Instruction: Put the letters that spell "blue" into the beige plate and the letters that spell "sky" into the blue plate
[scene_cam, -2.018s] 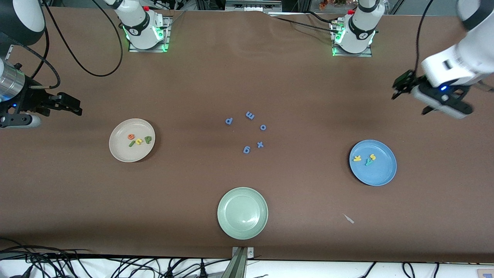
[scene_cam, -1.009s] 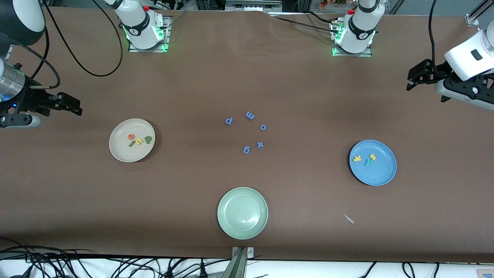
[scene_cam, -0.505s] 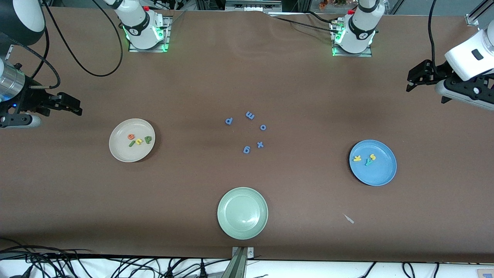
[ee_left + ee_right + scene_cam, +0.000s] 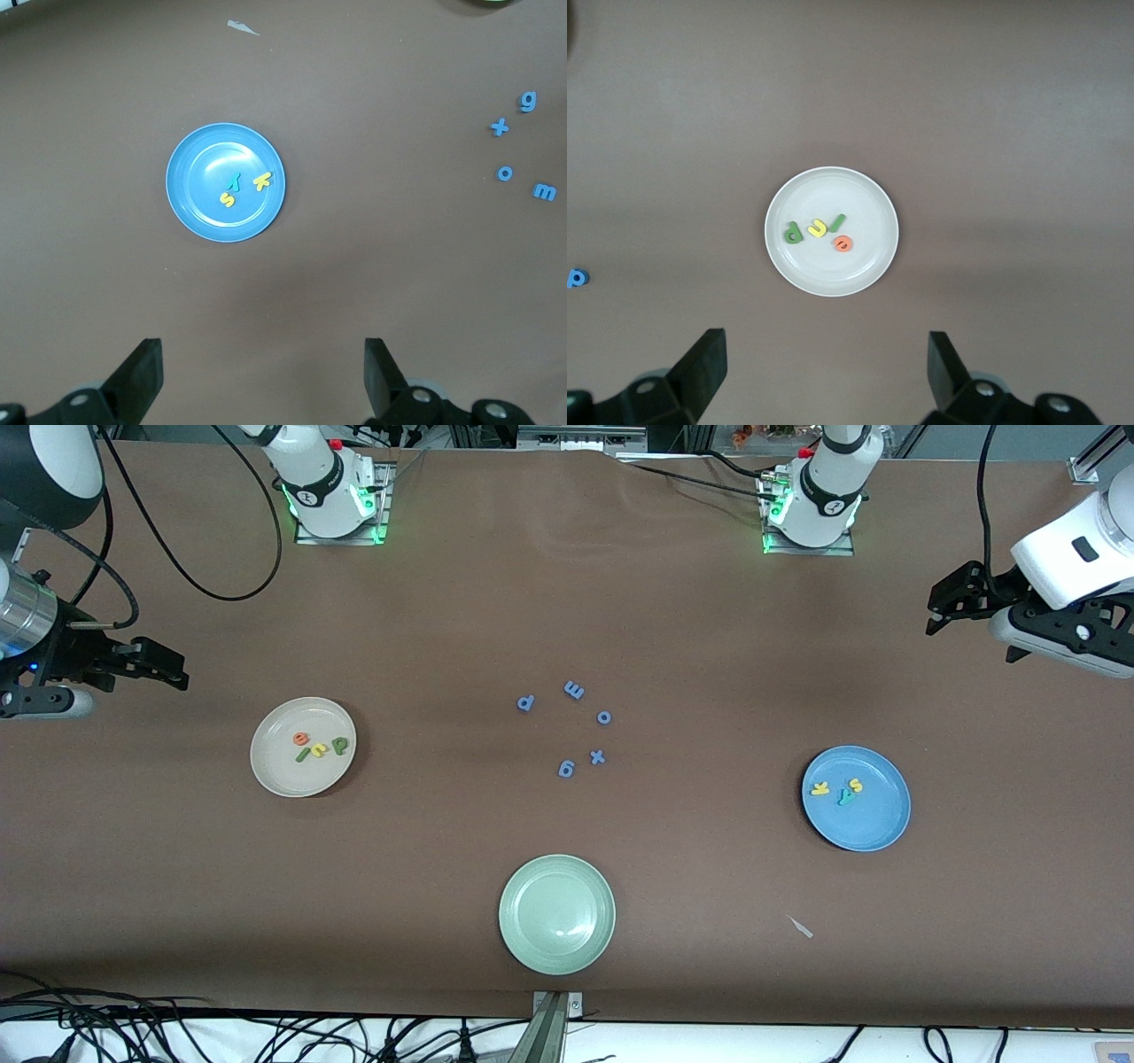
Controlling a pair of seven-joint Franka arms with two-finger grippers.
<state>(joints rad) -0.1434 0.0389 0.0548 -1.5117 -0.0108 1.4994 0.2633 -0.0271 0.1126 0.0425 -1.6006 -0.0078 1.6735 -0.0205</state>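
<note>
Both sets of jaws stand wide and hold nothing. Your left gripper (image 4: 952, 607) hangs at the upper right of the front view, over bare table; your right gripper (image 4: 151, 664) hangs at the middle left edge of that view, also over bare table.

Out from the left gripper, the blue plate (image 4: 877, 828) sits lower in the frame, toward the centre. In it lie three letters: a yellow s (image 4: 856, 785), a yellow k (image 4: 820, 788) and a teal y (image 4: 846, 797), close together in the plate's upper part.

Out from the right gripper, the beige plate (image 4: 283, 779) sits lower in the frame, toward the centre. In it lie four letters in a short row: an orange e (image 4: 300, 738), a thin green l (image 4: 304, 755), a yellow u (image 4: 320, 749) and a green p (image 4: 340, 745).

At the frame's centre five blue letters (image 4: 567, 726) lie loose on the table (image 4: 177, 868). One pale green plate (image 4: 556, 913) sits bottom centre, with nothing in it.

By this count, both words look complete, so no further pick seems called for.
</note>
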